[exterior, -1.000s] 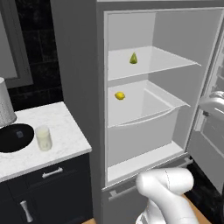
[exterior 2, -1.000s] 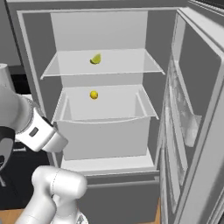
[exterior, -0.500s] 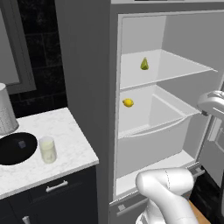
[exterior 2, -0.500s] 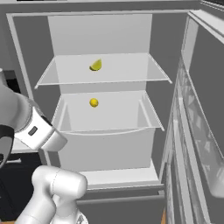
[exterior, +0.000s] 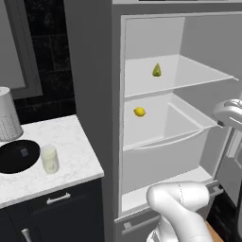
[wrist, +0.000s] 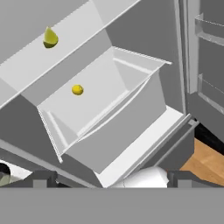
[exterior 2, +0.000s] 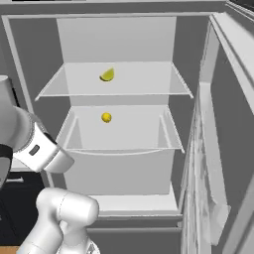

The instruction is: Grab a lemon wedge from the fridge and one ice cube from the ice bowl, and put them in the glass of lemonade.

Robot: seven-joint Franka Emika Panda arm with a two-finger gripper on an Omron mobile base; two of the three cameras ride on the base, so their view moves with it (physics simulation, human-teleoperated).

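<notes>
The fridge (exterior: 90, 71) stands open with its white shelves showing. On its upper shelf lies the small yellow-green lemon wedge (exterior: 156, 70) (exterior 2: 107, 75) (wrist: 50, 38). My gripper (wrist: 112, 180) is open with nothing between its fingertips (wrist: 43, 179), and it hangs well in front of and below that shelf. On the marble counter (exterior: 71, 142) left of the fridge sits the black ice bowl (exterior: 12, 160) holding a pale ice cube (exterior: 23, 152). The glass of lemonade (exterior: 49, 159) stands just right of the bowl.
A round whole lemon (exterior: 139, 112) (exterior 2: 106, 117) (wrist: 77, 89) lies on the lower shelf, above the white drawer. The fridge door (exterior 2: 213, 149) is swung open on the right. A white paper towel roll (exterior: 7, 120) stands behind the bowl. Wood floor (wrist: 205, 162) shows below the door.
The whole picture has shifted and the fridge has grown larger, so the base has driven closer. The lemon wedge, lemon, bowl and glass have kept their places.
</notes>
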